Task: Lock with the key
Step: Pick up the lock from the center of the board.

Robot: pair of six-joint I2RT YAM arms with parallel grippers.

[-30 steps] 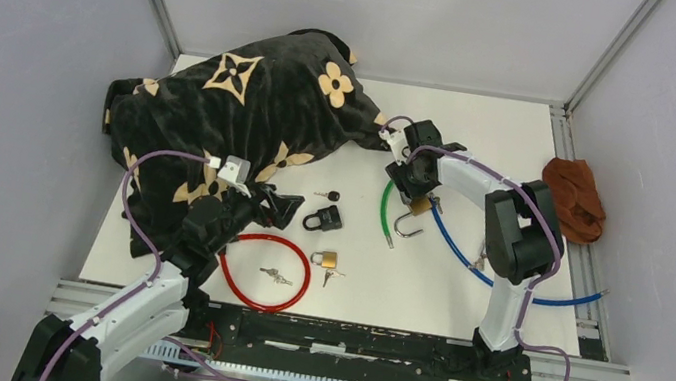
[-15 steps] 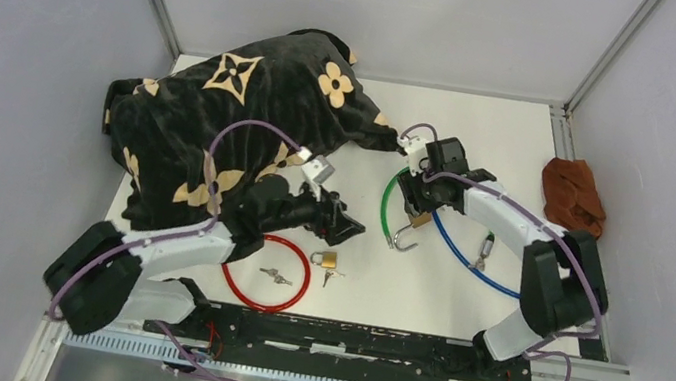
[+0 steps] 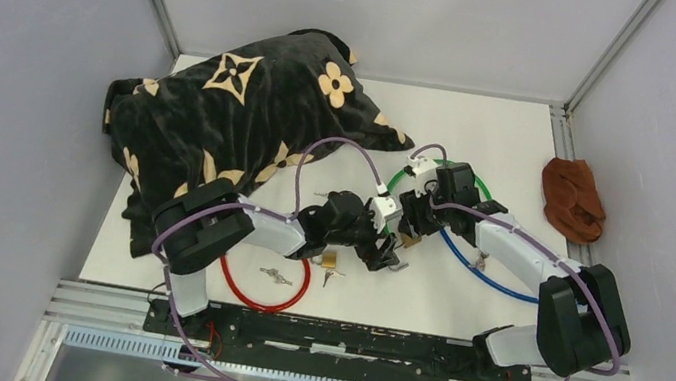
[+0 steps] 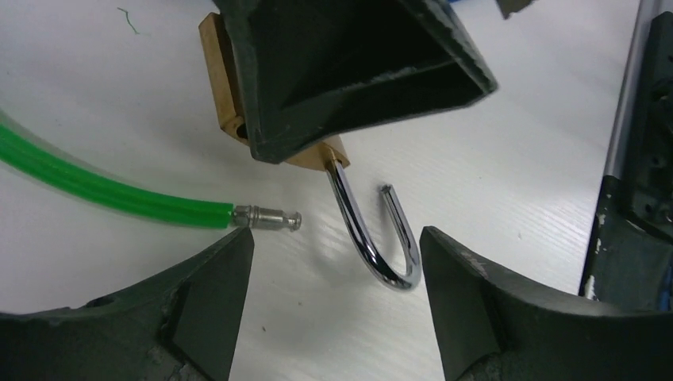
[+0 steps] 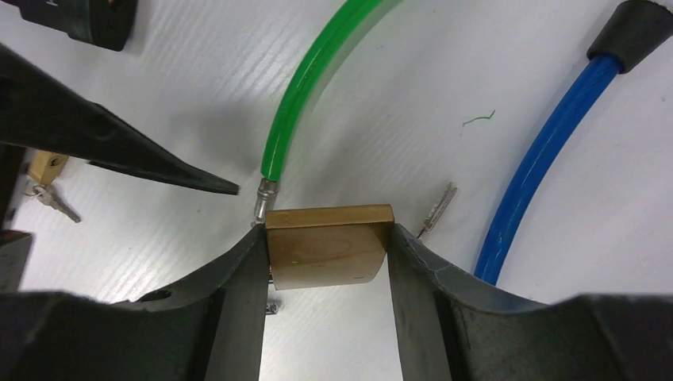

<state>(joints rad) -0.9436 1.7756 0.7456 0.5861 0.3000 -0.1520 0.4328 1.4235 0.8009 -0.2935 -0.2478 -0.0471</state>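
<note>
Brass padlock (image 5: pixel 329 250) gripped at mid-table, shackle (image 4: pixel 351 216) open
Left gripper (image 4: pixel 335 238) spread wide astride the shackle, green cable (image 4: pixel 111 190) tip just left of it — right gripper (image 5: pixel 325 238) clamped on the padlock's body, blue cable (image 5: pixel 540 167) near its right edge.

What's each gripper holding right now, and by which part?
The right gripper clamps the brass padlock by the sides of its body, shackle free. The left gripper holds nothing; its jaws stand open either side of the shackle.
</note>
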